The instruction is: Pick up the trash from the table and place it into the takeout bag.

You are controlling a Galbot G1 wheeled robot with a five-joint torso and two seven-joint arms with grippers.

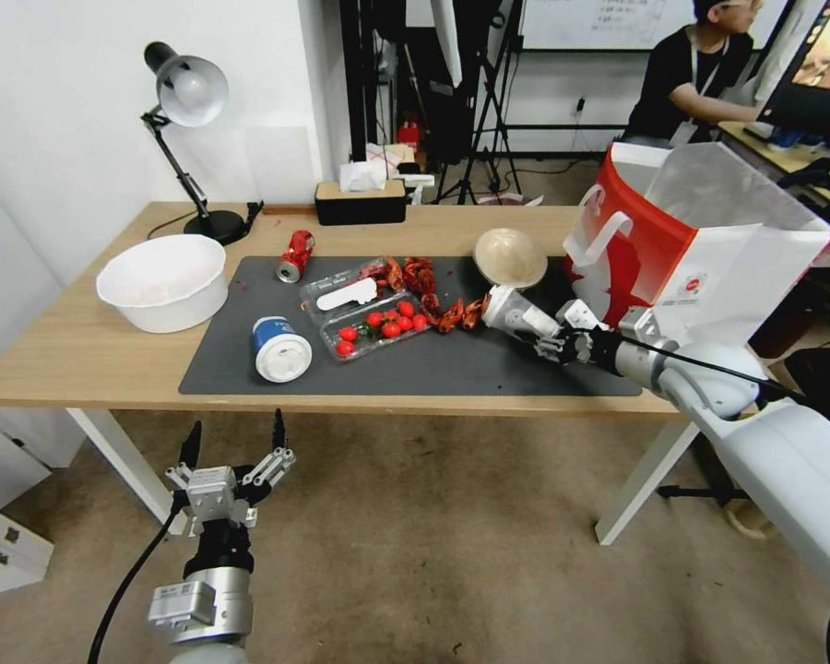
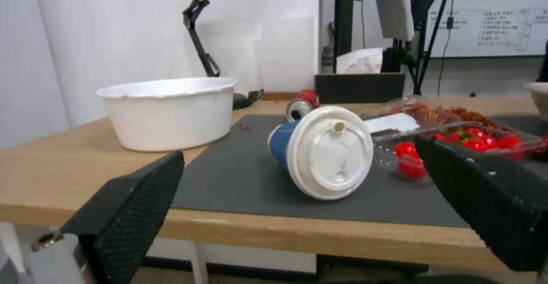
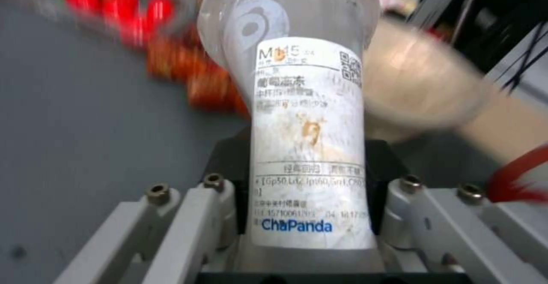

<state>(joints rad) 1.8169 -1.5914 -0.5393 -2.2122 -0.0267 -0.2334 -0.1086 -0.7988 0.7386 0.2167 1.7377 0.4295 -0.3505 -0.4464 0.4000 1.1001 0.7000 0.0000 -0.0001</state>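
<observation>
Right gripper [image 1: 546, 338] clamped on clear plastic cup [image 1: 518, 314], low over the mat [image 1: 489, 369] beside takeout bag [image 1: 701, 240]. Lift above the rim before releasing. Left gripper [image 1: 233, 450] spread, parked in front of table [image 1: 55, 355].

My head cam looks down over the table [image 1: 83, 350]; L wrist cam sits low at its edge, R wrist close above; all share the mat [image 1: 489, 360].

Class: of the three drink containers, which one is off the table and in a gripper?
The clear plastic cup, clamped by the right gripper. The soda can and paper cup lie on the mat.
</observation>
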